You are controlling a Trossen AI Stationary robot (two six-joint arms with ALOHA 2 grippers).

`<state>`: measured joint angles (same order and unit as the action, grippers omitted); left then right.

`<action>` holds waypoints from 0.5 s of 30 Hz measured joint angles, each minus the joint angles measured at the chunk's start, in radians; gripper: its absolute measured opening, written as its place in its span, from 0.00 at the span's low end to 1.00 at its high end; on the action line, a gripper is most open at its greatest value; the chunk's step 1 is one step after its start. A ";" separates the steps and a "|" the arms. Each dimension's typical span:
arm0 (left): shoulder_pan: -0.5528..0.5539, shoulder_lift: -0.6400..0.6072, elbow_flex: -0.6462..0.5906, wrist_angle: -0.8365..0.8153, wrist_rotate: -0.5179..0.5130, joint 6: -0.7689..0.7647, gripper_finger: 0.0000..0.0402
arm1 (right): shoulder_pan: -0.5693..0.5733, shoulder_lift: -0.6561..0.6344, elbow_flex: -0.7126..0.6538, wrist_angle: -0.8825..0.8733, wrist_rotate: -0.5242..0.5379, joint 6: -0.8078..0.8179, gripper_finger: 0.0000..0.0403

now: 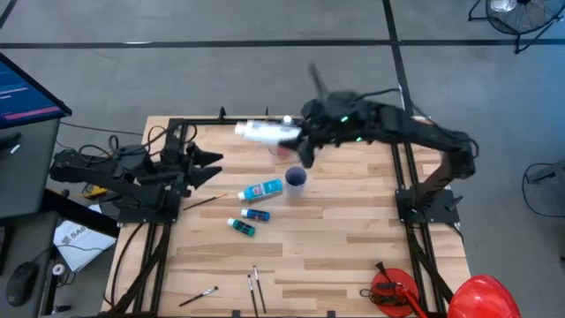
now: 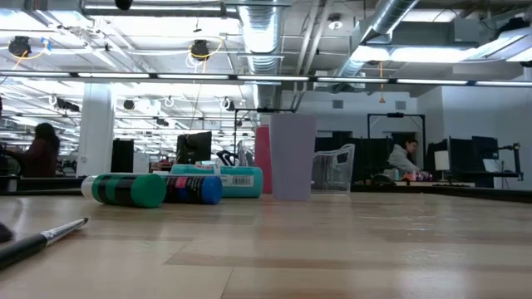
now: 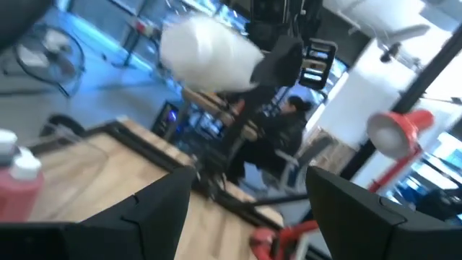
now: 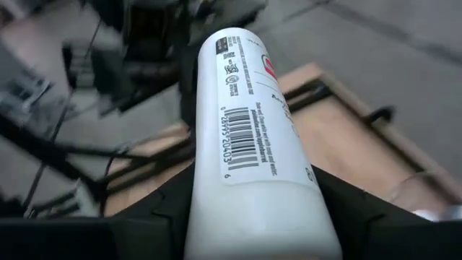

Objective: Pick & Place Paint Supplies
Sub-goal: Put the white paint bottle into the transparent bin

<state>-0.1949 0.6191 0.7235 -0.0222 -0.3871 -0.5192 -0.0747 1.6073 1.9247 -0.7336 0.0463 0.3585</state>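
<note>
- The wooden table is seen from above, with 2 dark arms at its 9 and 2 o'clock edges.
- The right gripper is held above the table's 12 o'clock edge, its fingers clamped on a white bottle; in the right wrist view the white bottle is gripped at its lower end between the 2 fingers, its barcode label facing the camera.
- The left gripper is moving in the air at the 9 o'clock side, its fingers spread apart with nothing between them.
- A light blue bottle lies near the table's centre, just at 9 o'clock of the small cup.
- A blue tube and a teal tube lie at 6 o'clock of the light blue bottle, close together.
- A red bottle is seen in the left wrist view, white-capped.
- Thin brushes lie near the 6 o'clock edge, and another brush lies by the left gripper.
</note>
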 joint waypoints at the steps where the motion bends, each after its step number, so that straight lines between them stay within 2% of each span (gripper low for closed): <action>1: 0.001 0.017 0.000 0.027 -0.013 0.011 0.67 | -0.007 -0.019 0.000 0.001 0.015 -0.003 0.48; 6: 0.027 0.178 -0.001 0.290 -0.030 0.067 0.67 | -0.027 -0.085 0.000 0.008 0.034 -0.037 0.48; 9: 0.071 0.297 -0.002 0.484 0.012 0.069 0.67 | -0.024 -0.123 -0.031 0.019 0.053 -0.044 0.47; 15: 0.175 0.493 -0.002 0.763 0.119 -0.013 0.67 | -0.001 -0.236 -0.207 0.036 0.081 -0.017 0.48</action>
<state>-0.0199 1.1125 0.7219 0.7412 -0.2685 -0.5324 -0.0759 1.3712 1.7176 -0.6979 0.1269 0.3416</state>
